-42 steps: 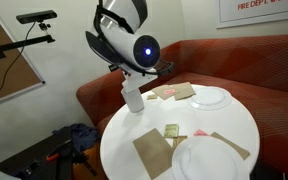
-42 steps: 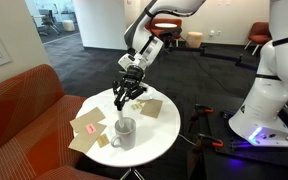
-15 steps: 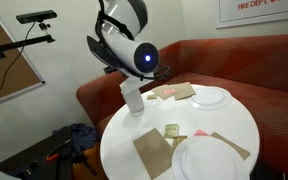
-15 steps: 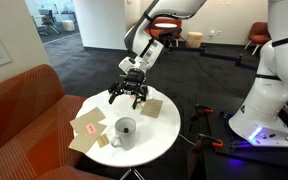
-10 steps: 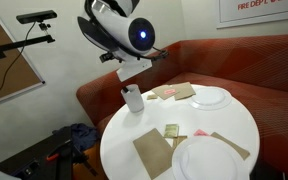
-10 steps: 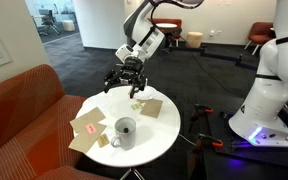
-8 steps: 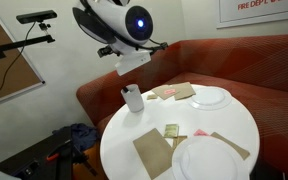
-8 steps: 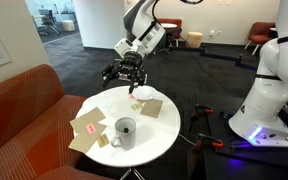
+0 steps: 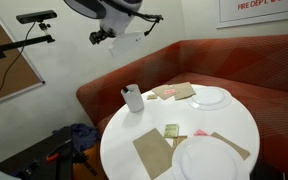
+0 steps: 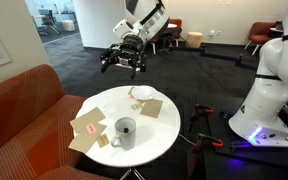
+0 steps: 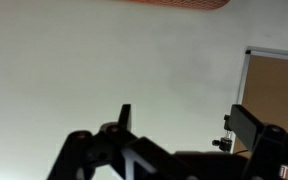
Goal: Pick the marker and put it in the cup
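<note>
The white cup stands near the edge of the round white table and shows in both exterior views. Its inside looks dark. The marker sticks up in the cup. My gripper hangs high above the table, well clear of the cup, with its fingers spread open and nothing between them. It also appears near the top of an exterior view. In the wrist view the gripper faces a bare white wall, with its dark fingers far apart.
Two white plates lie on the table among brown napkins and small packets. A red sofa curves behind. A camera on an arm sits beside it. A white robot base stands on a black table.
The gripper has risen from just above the cup to high above the table, swinging away from it. It opened wide. Nothing on the table has moved.
</note>
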Controlling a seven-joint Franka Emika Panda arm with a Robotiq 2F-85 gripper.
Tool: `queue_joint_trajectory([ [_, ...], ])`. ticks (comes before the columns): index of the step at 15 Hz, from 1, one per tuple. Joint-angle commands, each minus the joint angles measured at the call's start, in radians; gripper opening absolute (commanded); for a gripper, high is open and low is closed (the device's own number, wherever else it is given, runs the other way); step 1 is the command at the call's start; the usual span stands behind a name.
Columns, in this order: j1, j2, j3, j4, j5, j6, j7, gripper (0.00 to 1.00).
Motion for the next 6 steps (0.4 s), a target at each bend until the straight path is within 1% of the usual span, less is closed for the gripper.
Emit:
queue_joint_trajectory([
  [1, 0.002, -0.005, -0.002, 0.001, -0.008, -0.007, 0.001, 1.00],
  [6, 0.003, -0.007, -0.002, 0.001, -0.011, -0.011, 0.001, 1.00],
])
